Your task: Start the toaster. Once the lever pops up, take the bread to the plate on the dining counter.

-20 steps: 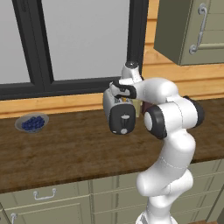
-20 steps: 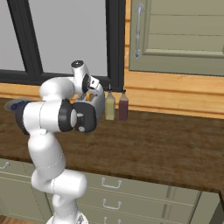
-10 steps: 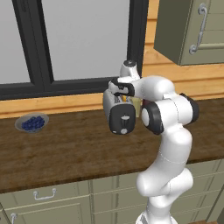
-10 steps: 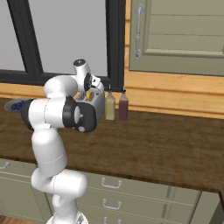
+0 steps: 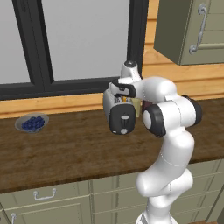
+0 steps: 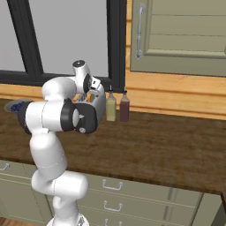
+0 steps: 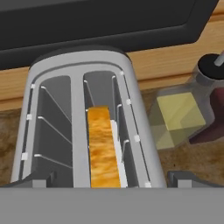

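Arm had barely shifted; end effector [image 7: 112,177], jaws spread wide and empty, hung directly above the small silver toaster [image 5: 120,113]; golden-brown bread slice [image 7: 102,146] below awaited grasping.

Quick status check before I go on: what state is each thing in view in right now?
toaster: upright on the kitchen counter, one slot loaded, the other empty.
bread: standing on edge in the right-hand slot of the hand view, top edge browned.
lever: position in its slot too small to tell.
end effector: open, above the toaster slots, holding nothing.
bowl of blueberries: upright, filled.
two bottles: upright, capped.
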